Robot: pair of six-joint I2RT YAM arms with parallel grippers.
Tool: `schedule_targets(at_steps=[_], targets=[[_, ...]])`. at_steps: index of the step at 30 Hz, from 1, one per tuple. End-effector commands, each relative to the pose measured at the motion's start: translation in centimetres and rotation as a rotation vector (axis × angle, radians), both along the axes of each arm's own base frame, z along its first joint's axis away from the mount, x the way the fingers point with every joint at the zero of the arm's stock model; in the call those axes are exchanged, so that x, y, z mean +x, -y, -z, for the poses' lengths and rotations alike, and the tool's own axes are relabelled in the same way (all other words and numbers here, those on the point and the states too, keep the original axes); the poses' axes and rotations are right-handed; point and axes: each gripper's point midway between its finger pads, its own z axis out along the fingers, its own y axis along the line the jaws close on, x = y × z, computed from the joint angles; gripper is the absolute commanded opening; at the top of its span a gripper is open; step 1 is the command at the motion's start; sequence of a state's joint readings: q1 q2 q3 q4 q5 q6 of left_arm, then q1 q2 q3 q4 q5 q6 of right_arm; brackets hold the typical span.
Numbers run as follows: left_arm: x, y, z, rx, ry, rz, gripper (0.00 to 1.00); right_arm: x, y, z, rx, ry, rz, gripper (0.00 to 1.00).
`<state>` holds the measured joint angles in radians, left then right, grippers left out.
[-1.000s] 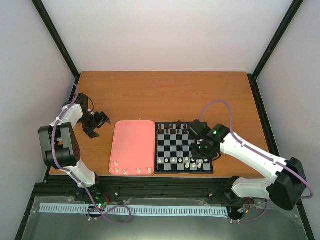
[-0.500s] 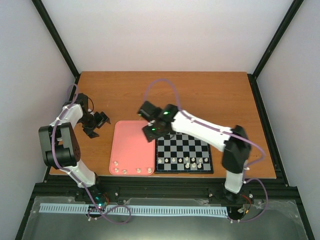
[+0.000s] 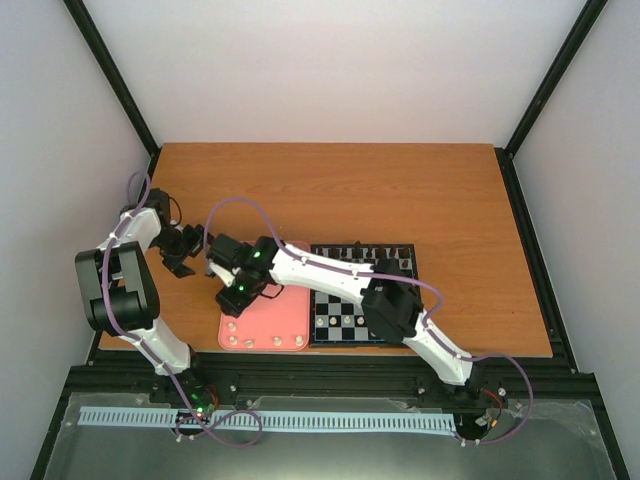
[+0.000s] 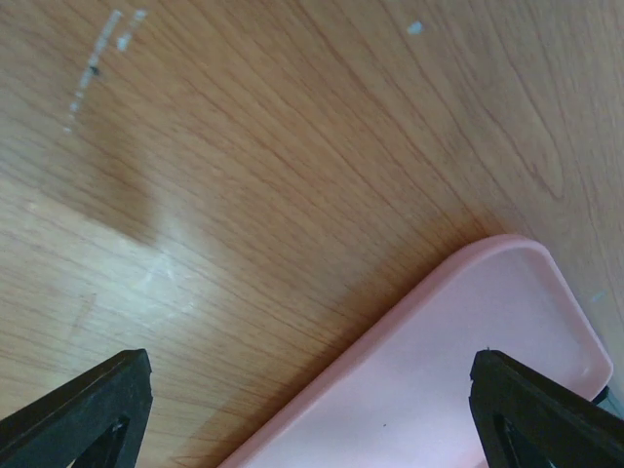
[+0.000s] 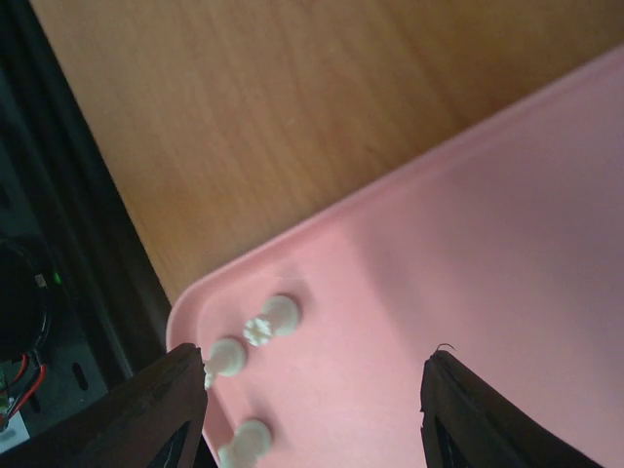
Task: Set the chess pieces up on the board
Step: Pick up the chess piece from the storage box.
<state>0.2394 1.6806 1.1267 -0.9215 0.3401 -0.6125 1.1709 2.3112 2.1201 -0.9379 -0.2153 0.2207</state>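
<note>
Your right tool (image 5: 314,390) has swung off the board (image 3: 340,303), now released over the pink tray's (image 5: 507,244) chess pieces (image 5: 255,331); left tool (image 4: 312,409) released.

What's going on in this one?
The right arm reaches across the board to the pink tray. Its gripper is open and empty above a few cream pieces at the tray's near-left corner. Other cream pieces already stand on the board's near rows. The left gripper is open and holds nothing, low over the table by the tray's far-left corner.
</note>
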Motion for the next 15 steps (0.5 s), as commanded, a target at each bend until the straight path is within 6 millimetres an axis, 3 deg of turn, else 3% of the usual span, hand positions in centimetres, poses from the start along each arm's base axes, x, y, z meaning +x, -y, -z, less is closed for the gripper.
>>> schedule_targets(at_steps=[1,6,12,15], targets=[[-0.1,-0.9,-0.2,-0.010,-0.008,-0.052,1.00,-3.2,-2.1,1.3,0.032,-0.058,-0.141,0.59],[-0.2,-1.0,-0.3,-0.003,-0.006,-0.049,1.00,-4.4,-2.4,3.3,0.010,-0.097,-0.164,0.59],[-0.1,-0.8,-0.3,-0.018,-0.001,-0.050,1.00,-3.9,-1.9,4.9,-0.033,-0.086,-0.139,0.56],[0.1,-0.7,-0.4,-0.025,0.007,-0.049,1.00,-3.1,-2.4,4.6,-0.038,-0.053,-0.119,0.54]])
